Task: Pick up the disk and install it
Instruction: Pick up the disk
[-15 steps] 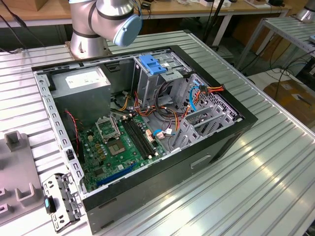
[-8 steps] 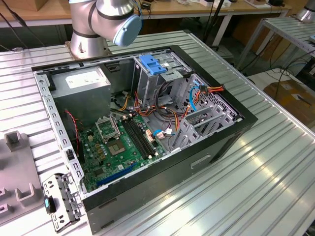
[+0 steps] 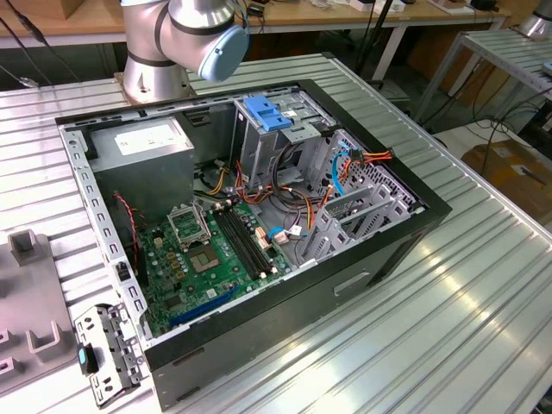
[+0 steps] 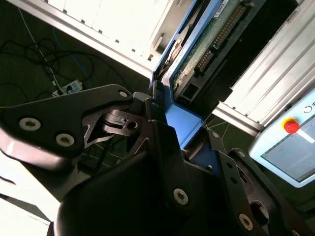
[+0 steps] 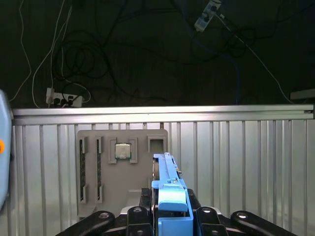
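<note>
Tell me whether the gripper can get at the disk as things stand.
Yes, apparently: in the first wrist view the gripper looks closed on the disk, gripping its blue carrier, with nothing between them.

The case (image 3: 345,285) lies open-topped — cables (image 3: 280,194) crowd its drive cage (image 3: 259,147).

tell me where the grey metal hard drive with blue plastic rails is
The grey hard drive is clamped in the gripper in both wrist views; the first wrist view shows a grey parts tray on the ribbed metal table beyond it.
</note>
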You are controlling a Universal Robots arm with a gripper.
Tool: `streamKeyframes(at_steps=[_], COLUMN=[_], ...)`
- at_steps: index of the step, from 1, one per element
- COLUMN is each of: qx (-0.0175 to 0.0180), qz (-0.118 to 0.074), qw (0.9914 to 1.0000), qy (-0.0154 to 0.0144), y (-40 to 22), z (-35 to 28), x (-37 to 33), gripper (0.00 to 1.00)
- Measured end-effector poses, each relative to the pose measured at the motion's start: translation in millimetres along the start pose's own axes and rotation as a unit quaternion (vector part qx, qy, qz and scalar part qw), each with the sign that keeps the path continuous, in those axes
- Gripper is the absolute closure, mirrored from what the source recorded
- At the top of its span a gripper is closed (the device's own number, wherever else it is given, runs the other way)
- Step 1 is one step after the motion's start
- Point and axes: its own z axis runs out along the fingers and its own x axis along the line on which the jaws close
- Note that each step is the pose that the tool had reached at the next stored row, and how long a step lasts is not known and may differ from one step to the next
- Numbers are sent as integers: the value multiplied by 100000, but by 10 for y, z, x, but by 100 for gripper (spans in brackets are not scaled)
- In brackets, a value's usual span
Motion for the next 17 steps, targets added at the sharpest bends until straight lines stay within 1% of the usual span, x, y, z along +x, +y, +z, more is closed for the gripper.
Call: streamKeyframes(at_steps=[4,7,8,14,15,17], qx=[3,7,6,8,10,8], qz=[2,0,-1,3,5,1], qw=[100000,100000,100000,100000,100000,100000], qy=[-2,-3,-3,-23,-24,-25], y=[0,0,-1,-1,-5,-31], z=[-70,-155,-169,-176,-176,-176], x=[-2,-5,-5,-6,-6,-6], gripper=[63,63,63,63,63,63])
